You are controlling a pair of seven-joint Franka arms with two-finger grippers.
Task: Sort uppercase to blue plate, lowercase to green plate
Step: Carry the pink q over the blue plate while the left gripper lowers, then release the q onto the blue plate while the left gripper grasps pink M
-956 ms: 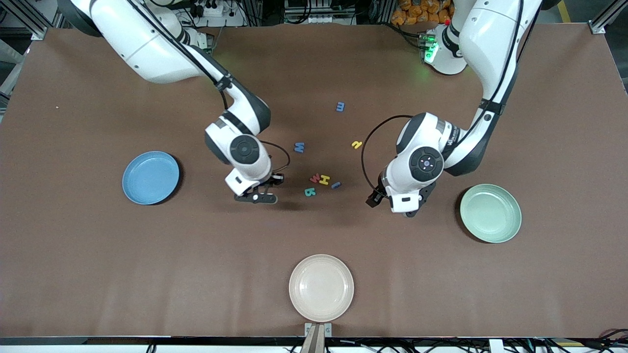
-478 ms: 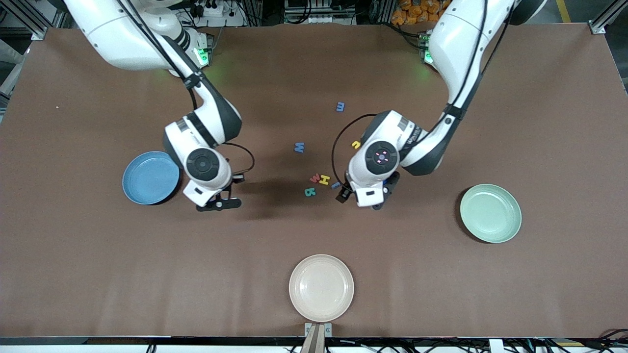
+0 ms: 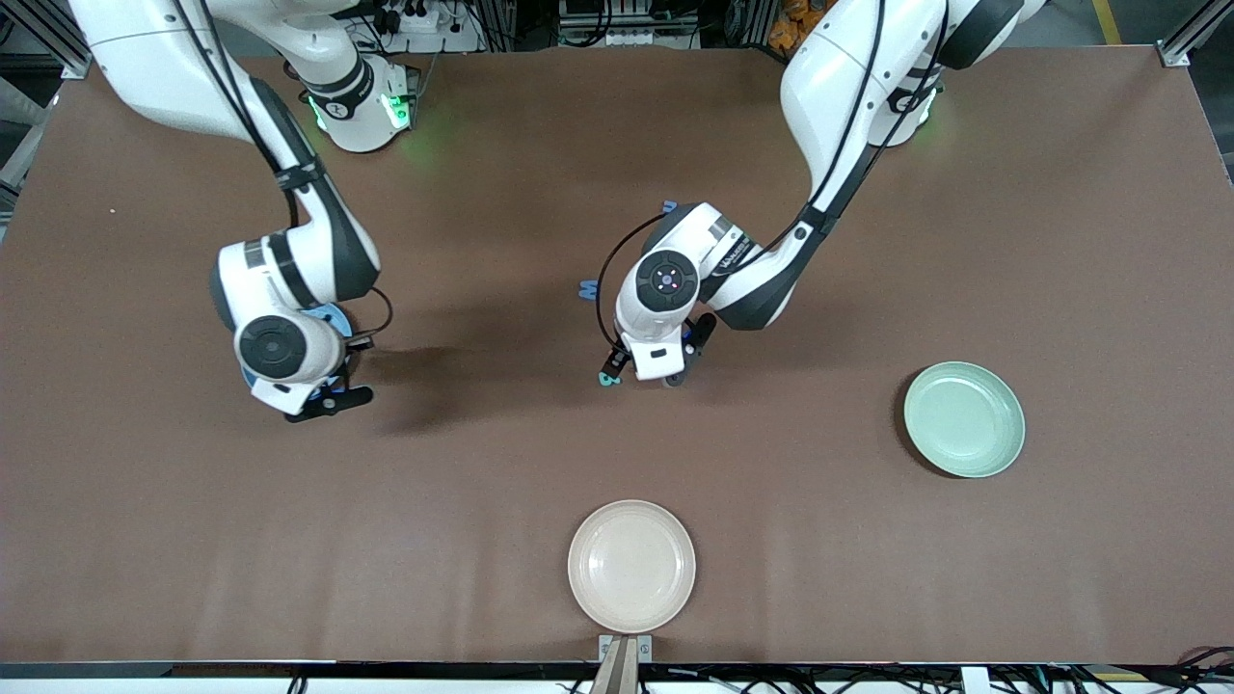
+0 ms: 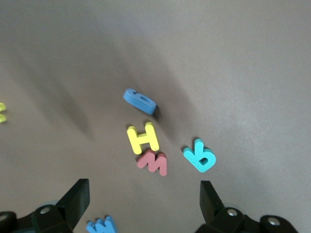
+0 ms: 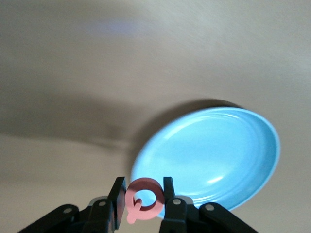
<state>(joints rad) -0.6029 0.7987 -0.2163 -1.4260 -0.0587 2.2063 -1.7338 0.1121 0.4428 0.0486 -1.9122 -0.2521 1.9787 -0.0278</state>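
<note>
- Right gripper [image 5: 144, 201] pinches the red Q [image 5: 144, 199] between its fingers, hanging over the blue plate [image 5: 209, 155], whose bare dish shows below.
- Left gripper [image 4: 143, 204] stands wide open over the loose letters: yellow H [image 4: 143, 138], red w [image 4: 153, 162], teal B [image 4: 199, 155], blue e [image 4: 140, 101].
- At about four o'clock from them, the green plate [image 3: 964, 418] sits bare.
- Cream plate [image 3: 631, 566], at six o'clock, holds nothing too.

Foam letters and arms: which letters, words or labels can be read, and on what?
"Q": round red letter in right claw.
"H": yellow letter.
"B": teal letter.
"w": small red letter.
Tilted blue letter: cannot read.
Label on left arm: too small.
</note>
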